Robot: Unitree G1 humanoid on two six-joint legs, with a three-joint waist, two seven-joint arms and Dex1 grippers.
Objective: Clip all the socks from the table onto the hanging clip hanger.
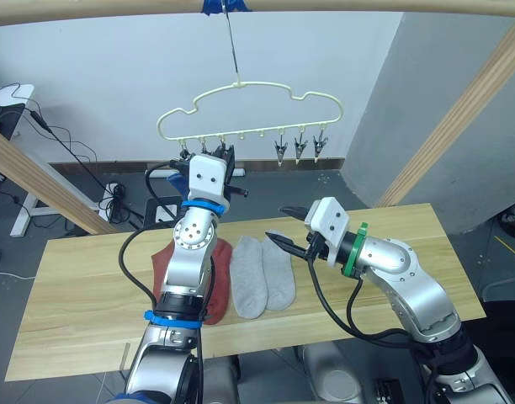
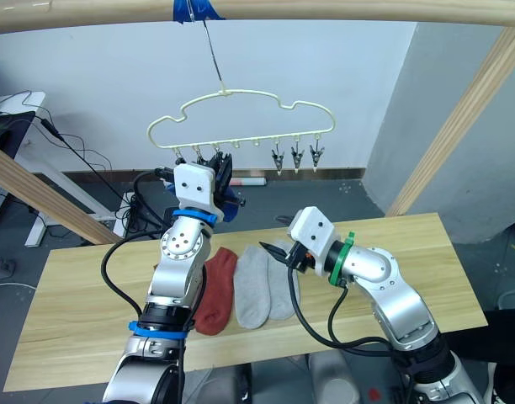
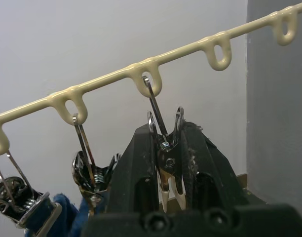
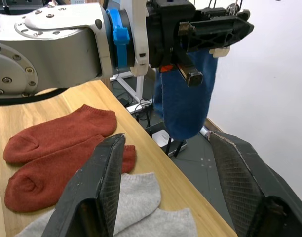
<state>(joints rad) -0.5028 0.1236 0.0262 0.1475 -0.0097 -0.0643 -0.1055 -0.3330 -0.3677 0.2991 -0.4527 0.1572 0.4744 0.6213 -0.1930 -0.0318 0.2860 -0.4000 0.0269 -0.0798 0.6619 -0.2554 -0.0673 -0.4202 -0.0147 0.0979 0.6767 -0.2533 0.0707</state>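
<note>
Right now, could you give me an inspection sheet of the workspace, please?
Surface: table of pale wood planks, bare apart from the socks.
Job's things: two red socks and two grey socks lie side by side on the table. At least one blue sock hangs from the hanger; several clips are bare.
Clutter: nothing seen on the table.
Grippers: left gripper raised at the hanger, fingers shut on a clip. Right gripper open, above the grey socks, holding nothing.
Cables: black cables run along both arms; more lie on the floor by the wall.
Surroundings: wooden frame, white wall, grey floor.
</note>
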